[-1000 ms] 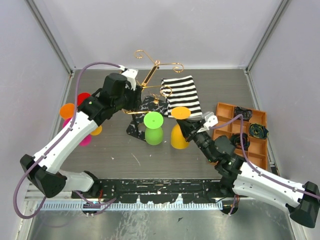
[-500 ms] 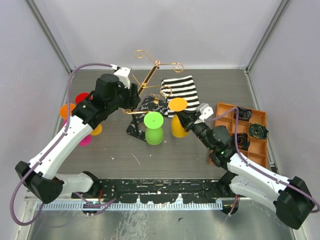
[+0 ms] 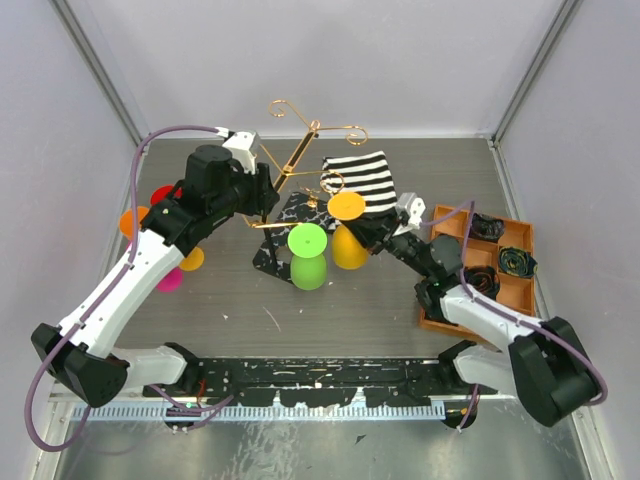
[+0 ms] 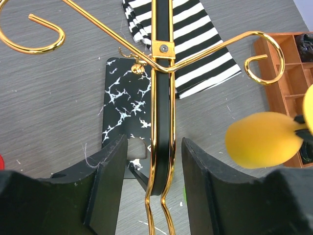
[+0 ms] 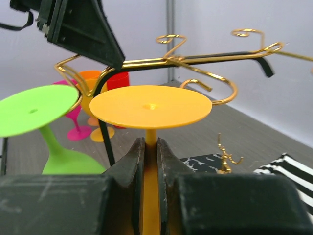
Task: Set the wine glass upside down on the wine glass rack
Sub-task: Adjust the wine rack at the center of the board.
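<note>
**Right end effector holds yellow glass at the rack, left one straddles the stem**

Room: pale walls point(image 3: 330, 50) on three sides, with metal frame posts point(image 3: 100, 72) running up the back corners. The worktop point(image 3: 230, 300) is grey wood-grain with a few small scuffs, and a black rail point(image 3: 320, 375) runs along its near edge.

Far left: a cluster of coloured glasses point(image 3: 165, 195), orange, red, pink and amber, partly hidden by the left arm.

The left end effector point(image 3: 262, 190) is half-wide. In the wrist view its fingers point(image 4: 110, 171) sit either side of the rack's stem with a gap on each side.

Centre: the wine glass rack point(image 3: 297, 155) has gold wire with scroll-ended arms. It stands on a black base with white veins point(image 3: 272, 250).

A green glass point(image 3: 306, 255) hangs foot-up from a rack arm, above the base's near edge. A black-and-white striped cloth point(image 3: 362, 185) lies flat just behind and to the right of the base.

The yellow wine glass point(image 3: 347, 245) is just right of the green one, foot uppermost and tilted. Its foot is near a lower scroll arm and not hung on the rack. Cannot tell if the bowl is clear of the worktop.

The right end effector point(image 3: 375, 235) is narrow, clamped on the yellow glass's stem. In the wrist view the foot disc sits just below the gold arms.

Far right: an orange compartment tray point(image 3: 448, 222) with dark items in some cells.
</note>
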Tool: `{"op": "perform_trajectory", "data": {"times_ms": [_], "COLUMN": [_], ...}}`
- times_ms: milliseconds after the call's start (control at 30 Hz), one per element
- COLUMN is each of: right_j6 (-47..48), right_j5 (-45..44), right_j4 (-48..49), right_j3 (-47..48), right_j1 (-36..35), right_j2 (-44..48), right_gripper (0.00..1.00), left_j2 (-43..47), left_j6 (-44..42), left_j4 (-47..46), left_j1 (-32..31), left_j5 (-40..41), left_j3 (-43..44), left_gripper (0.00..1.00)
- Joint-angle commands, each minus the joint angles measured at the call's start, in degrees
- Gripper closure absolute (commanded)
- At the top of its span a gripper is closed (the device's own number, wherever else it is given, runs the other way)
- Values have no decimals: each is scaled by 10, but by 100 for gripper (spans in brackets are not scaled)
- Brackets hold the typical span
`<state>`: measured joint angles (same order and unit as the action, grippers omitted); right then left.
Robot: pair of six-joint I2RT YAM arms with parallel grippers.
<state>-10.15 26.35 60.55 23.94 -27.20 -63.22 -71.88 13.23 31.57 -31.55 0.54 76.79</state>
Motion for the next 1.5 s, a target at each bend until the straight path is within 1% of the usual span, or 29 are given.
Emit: {"op": "perform_trajectory", "data": {"times_ms": [0,167,267,300,533,733,833,967,1267,1467], "right_j6": [-27,-51,-67,-69,-70,-75,-74,-78,-118,-116], "right_j5": [79,111,98,93,85,88,83,81,59,41], "right_j4": [121,182,246,254,277,280,285,288,364,366], "right_j3": [34,61,66,70,96,118,124,133,147,166], "right_j1": [2,2,2,3,3,3,2,2,3,3], "right_j2": [-41,-106,-141,-151,-209,-238,-250,-269,-328,-352], "right_gripper": [99,99,99,99,99,99,99,99,99,99], "left_j2": [-2,-4,-4,-5,-4,-5,-22,-23,-24,-25], "left_j6": [4,3,1,0,0,0,0,0,0,0], "left_j4": [-24,-22,-22,-21,-21,-21,-21,-21,-20,-20], "left_j1": [6,7,7,7,7,7,7,7,7,7], "left_j5": [-12,-21,-22,-21,-34,-39,-43,-45,-45,-48], "left_j3": [-6,-4,-4,-3,-3,-2,-2,-2,-2,-1], "left_gripper": [45,46,47,48,53,56,56,57,59,60]}}
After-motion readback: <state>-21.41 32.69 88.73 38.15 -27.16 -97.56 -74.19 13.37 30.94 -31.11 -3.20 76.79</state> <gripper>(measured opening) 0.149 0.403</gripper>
